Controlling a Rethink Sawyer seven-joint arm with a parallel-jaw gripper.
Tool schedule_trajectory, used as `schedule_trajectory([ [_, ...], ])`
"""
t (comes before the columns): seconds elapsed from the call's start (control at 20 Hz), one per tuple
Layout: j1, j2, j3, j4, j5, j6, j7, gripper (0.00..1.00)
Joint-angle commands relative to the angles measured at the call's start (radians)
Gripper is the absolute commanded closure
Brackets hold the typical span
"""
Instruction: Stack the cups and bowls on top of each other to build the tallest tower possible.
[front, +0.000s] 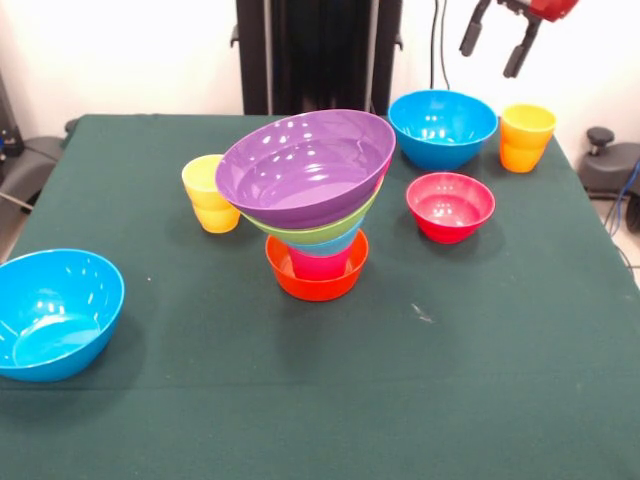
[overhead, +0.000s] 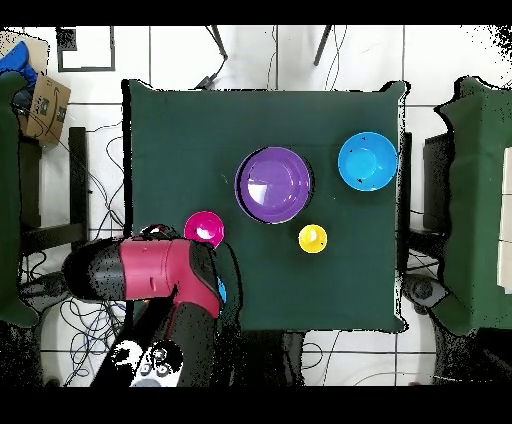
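The many-coloured tower of nested glossy plastic bowls (front: 312, 210) stands mid-counter (front: 480, 380), its purple top tilted. The gripper (front: 497, 40) hangs above the far blue bowl (front: 442, 128) — fingers spread wide, empty. The cups and bowls look light, stiff and slippery — best pinched at the rim.

Bright overhead light, glare on bowls (front: 305, 165)
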Motion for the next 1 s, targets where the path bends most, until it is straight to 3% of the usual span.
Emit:
schedule_trajectory([
  [0.05,-0.042,0.025,0.113,0.125,0.026,-0.107,0.073,0.0],
  [0.7,-0.003,0.136,0.146,0.103,0.076,-0.198,0.138,0.0],
  [1.0,0.014,0.165,0.14,0.061,0.101,-0.171,0.147,0.0],
])
